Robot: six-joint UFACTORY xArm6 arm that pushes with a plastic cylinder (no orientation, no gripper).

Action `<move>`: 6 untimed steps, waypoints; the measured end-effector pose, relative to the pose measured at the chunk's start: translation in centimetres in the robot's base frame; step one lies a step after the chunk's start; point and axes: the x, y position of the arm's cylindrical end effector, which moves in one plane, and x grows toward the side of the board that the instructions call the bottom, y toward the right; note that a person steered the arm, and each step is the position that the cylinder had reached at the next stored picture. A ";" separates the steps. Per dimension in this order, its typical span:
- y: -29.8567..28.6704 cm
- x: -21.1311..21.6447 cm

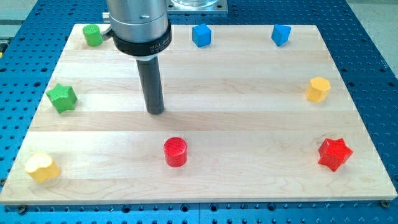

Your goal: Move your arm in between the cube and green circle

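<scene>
I carry no pincer at all, so there is nothing to be apart, together or clamped: I end in a plain dark rod, and my tip (155, 112) rests on the wooden board (249, 124), touching no block.

I take the green circle (92, 35) as my landmark. It sits at the board's top left corner, just left of my metal collar (138, 25). From it, my tip lies toward the view's bottom and to the right, well apart, out on bare wood.

The task's cube I judge to be the blue cube (201, 35), right of the green circle along the same top edge, with my collar standing between them in the view. A second blue block (281, 35) sits further right on that edge; it is triangular, not a cube, so it is not the one meant.

The spot I want is on the line from the green circle to the blue cube, close to the top edge. My tip is below that line, so I judge the task not yet done: I need to slide toward the view's top. The path looks free of blocks, which is likely why I stand in open wood, where I disturb nothing.

The others are scattered around the rim, far from the green circle: a green star (62, 98) below it, a yellow block (41, 167) further down, a red cylinder (175, 152), a red star (334, 154) and a yellow hexagon-like block (318, 89).
</scene>
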 end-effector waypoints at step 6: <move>-4.9 -17.0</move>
